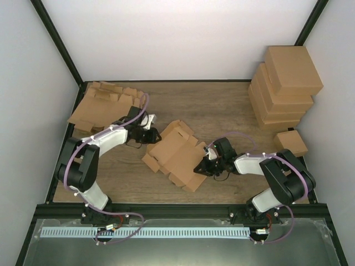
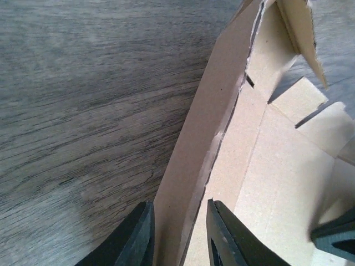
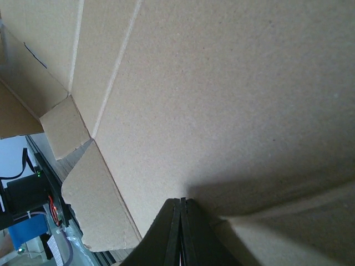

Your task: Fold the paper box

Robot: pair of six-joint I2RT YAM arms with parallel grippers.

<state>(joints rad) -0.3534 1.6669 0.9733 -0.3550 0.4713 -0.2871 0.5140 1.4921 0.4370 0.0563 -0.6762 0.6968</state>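
The paper box [image 1: 176,152] lies half folded in the middle of the wooden table [image 1: 222,105], its flaps partly raised. My left gripper [image 1: 148,134] is at the box's left side. In the left wrist view its jaws [image 2: 178,204] straddle the raised, doubled side wall [image 2: 205,127]: the left finger lies against the outer face and a narrow gap remains at the right finger. My right gripper [image 1: 206,163] is shut, with its closed tips [image 3: 182,199] pressed against a broad panel of the box [image 3: 222,83] on the right side.
A pile of flat cardboard blanks [image 1: 102,105] lies at the back left. Several folded boxes [image 1: 285,86] are stacked at the back right, with a small box [image 1: 291,142] in front of them. White walls close in both sides.
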